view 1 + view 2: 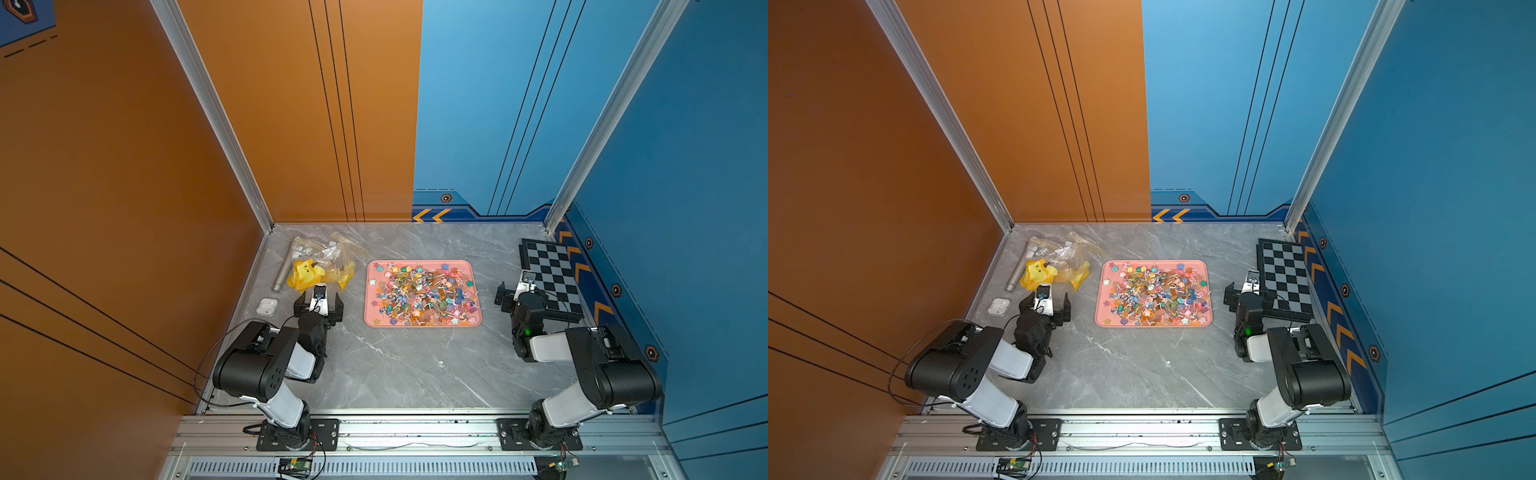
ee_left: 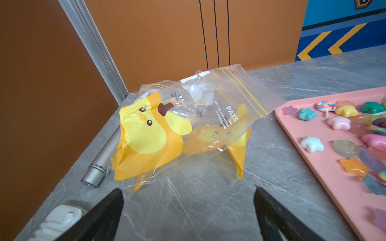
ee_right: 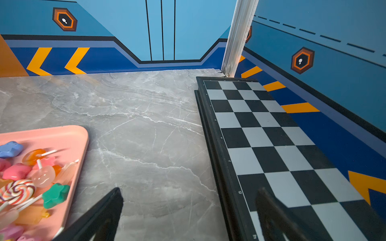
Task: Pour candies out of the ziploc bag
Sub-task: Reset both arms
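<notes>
The ziploc bag (image 1: 316, 272) (image 1: 1054, 272), clear with a yellow duck print, lies crumpled on the grey table at the back left. In the left wrist view the bag (image 2: 177, 129) has its zip mouth turned toward the tray. The candies (image 1: 422, 293) (image 1: 1154, 293) (image 2: 338, 123) (image 3: 16, 173) lie heaped on the pink tray (image 1: 370, 307) (image 2: 325, 167) (image 3: 69, 135) mid-table. My left gripper (image 1: 320, 300) (image 1: 1046, 299) (image 2: 188, 188) stands open just short of the bag, nothing between its fingers. My right gripper (image 1: 513, 286) (image 1: 1241, 286) (image 3: 189, 189) is open and empty right of the tray, one finger over the chessboard's edge.
A black-and-grey chessboard (image 1: 552, 278) (image 3: 271, 135) lies along the right wall. Beside the bag are a silver cylinder (image 1: 282, 270) (image 2: 100, 164) and a white case (image 1: 267, 306) (image 2: 58, 221). More clear bags (image 1: 328, 247) sit in the back left corner.
</notes>
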